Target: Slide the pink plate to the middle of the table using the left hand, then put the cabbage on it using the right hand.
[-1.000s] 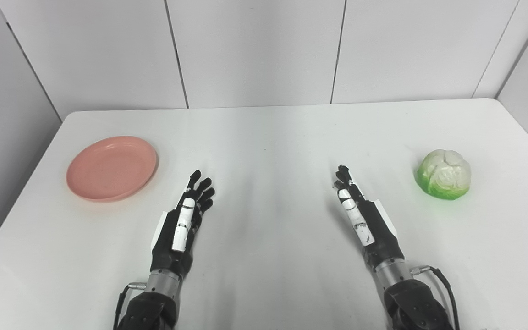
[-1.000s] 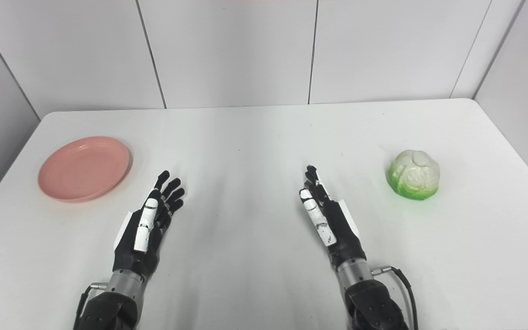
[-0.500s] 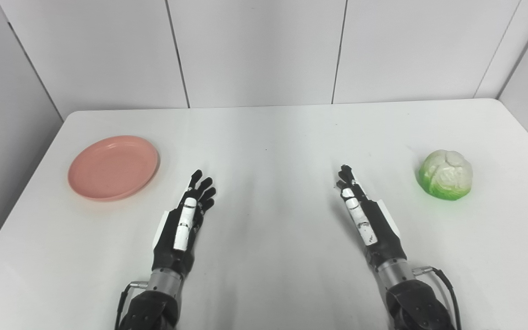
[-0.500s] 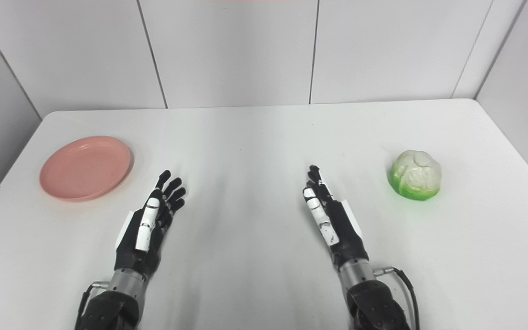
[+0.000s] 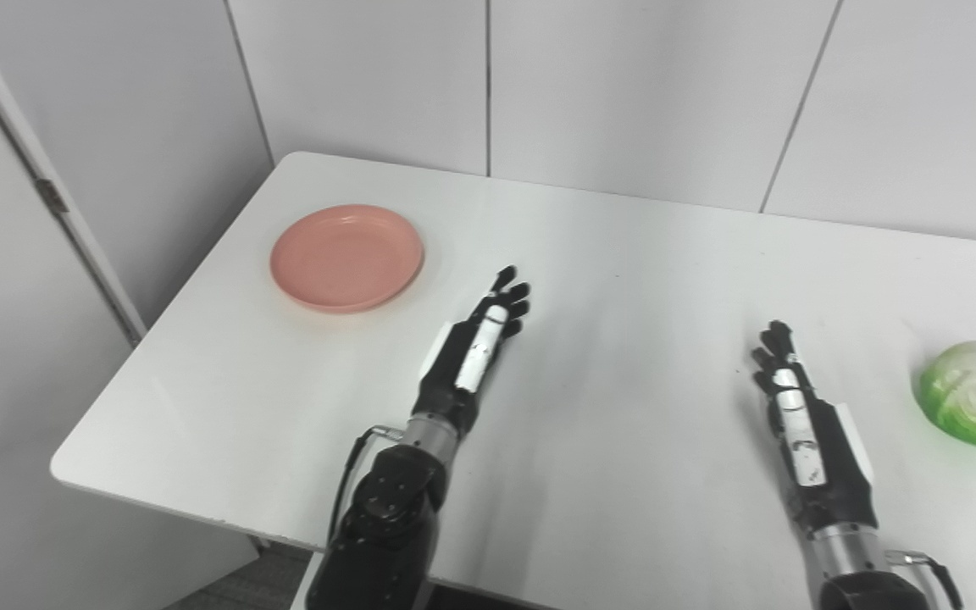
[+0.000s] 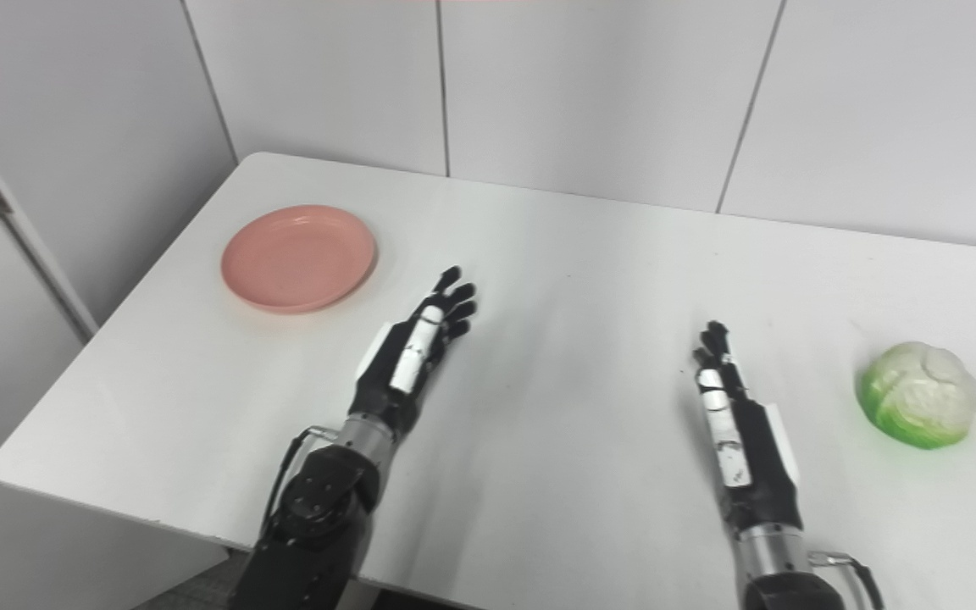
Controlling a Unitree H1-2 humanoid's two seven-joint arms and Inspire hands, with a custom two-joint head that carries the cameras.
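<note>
Left eye view: pink plate [image 5: 346, 267] is seen at ten o'clock of the left hand [image 5: 473, 356], which is spread and empty. Its far rim should be hooked before sliding.

Paired head cameras, overlooking table [image 5: 623, 280]

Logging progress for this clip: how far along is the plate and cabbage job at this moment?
Nothing looks done yet. The pink plate sits near the table's left corner, not the middle, and it is empty. The left hand is open beside the plate, not touching it. The cabbage rests far right, apart from the open right hand. Left to do: slide the plate, then place the cabbage.
</note>
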